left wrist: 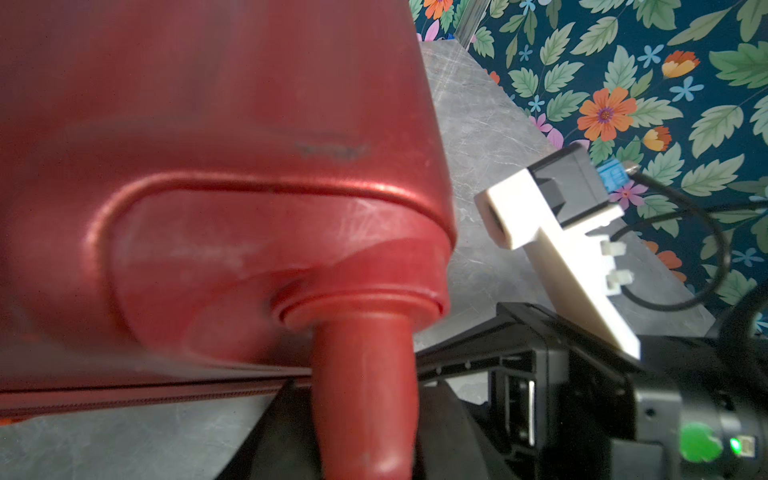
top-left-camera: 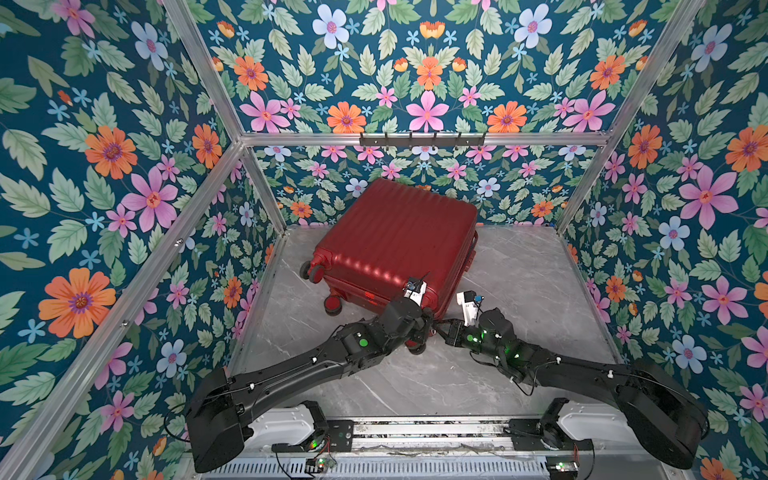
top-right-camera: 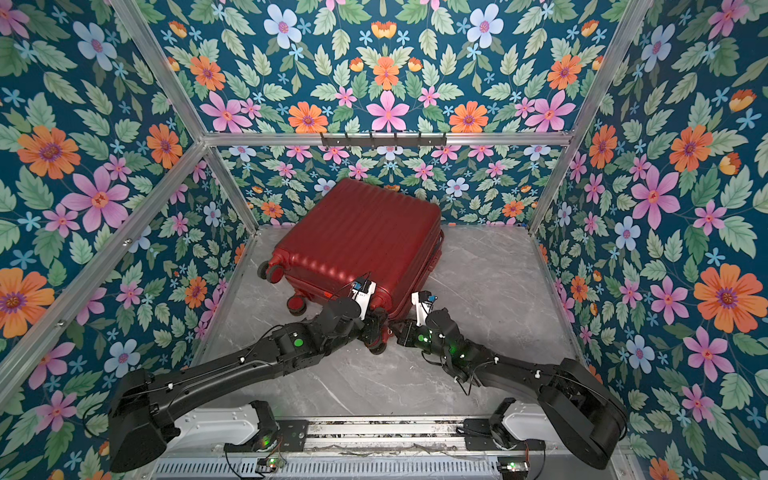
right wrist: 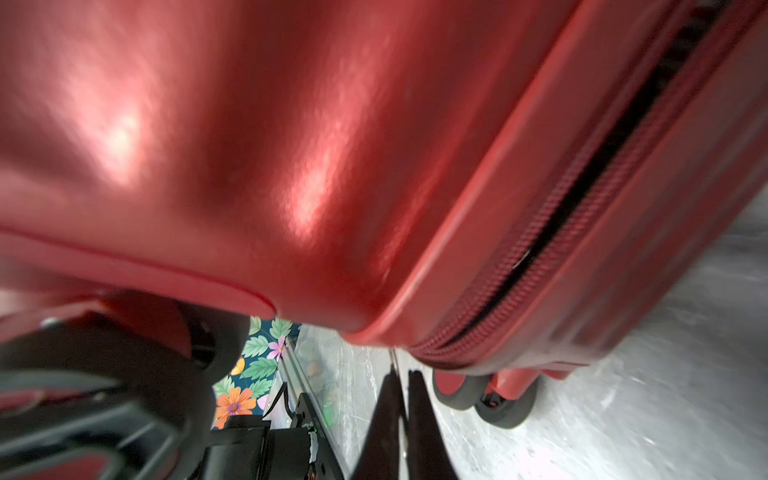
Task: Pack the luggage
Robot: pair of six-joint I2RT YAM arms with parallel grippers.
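Observation:
The luggage (top-left-camera: 395, 241) (top-right-camera: 357, 241) is a dark-red ribbed suitcase lying flat and closed on the table, wheels toward the left and front. My left gripper (top-left-camera: 420, 332) (left wrist: 365, 392) sits at its near corner, shut round the red caster leg (left wrist: 365, 415), a black finger on each side. My right gripper (top-left-camera: 441, 328) (right wrist: 399, 374) meets that same corner from the right. Its fingers are shut, with a thin metal zipper pull (right wrist: 393, 357) pinched at the tips. The zipper (right wrist: 582, 232) along the luggage's side gapes open, dark inside.
Two more caster wheels (top-left-camera: 320, 270) (top-left-camera: 332, 305) stick out on the luggage's left side. The grey marble table (top-left-camera: 519, 282) is boxed in by floral walls and aluminium posts. A hook rail (top-left-camera: 422, 139) hangs on the back bar.

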